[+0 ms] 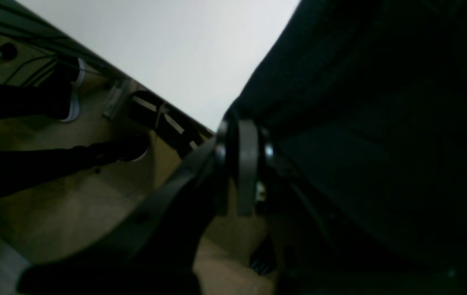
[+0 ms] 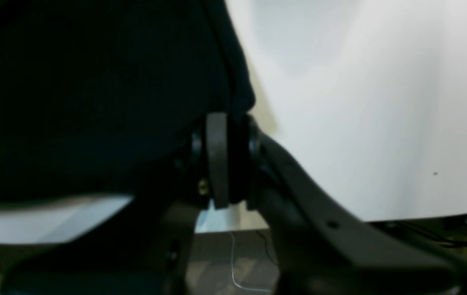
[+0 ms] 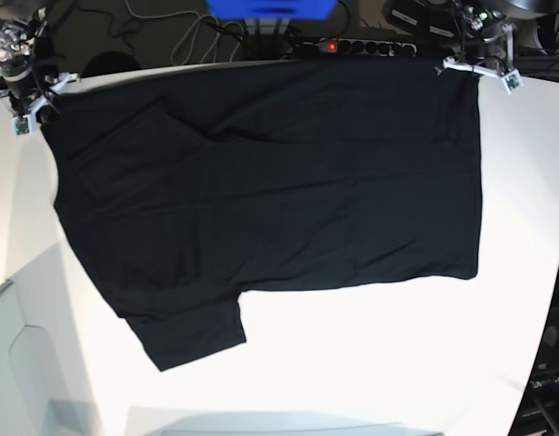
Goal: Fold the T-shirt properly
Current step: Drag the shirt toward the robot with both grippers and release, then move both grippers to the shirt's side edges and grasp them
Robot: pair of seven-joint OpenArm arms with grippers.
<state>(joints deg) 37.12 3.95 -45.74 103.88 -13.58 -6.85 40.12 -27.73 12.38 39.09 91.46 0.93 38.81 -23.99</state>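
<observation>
From the left wrist camera I see one left claw (image 1: 243, 164), its jaws pressed together on an edge of the T-shirt (image 1: 381, 123). The black cloth fills the frame from 12 to 5 o'clock, and the white worktop (image 1: 167, 53) lies at 11 o'clock.

From the right wrist camera I see one right claw (image 2: 225, 159), jaws likewise pinched onto the T-shirt (image 2: 94, 90), whose cloth covers 9 to 12 o'clock; the worktop (image 2: 360, 102) spreads toward 2 o'clock.

From the base camera I count one T-shirt (image 3: 279, 173) spread flat on the worktop (image 3: 370, 363). Its long axis runs from 9 to 3 o'clock, and one sleeve juts toward 7 o'clock. The right claw (image 3: 29, 91) holds the corner at 10 o'clock; the left claw (image 3: 479, 64) holds the corner at 2 o'clock. That makes two claws, well apart, one at each far corner.
</observation>
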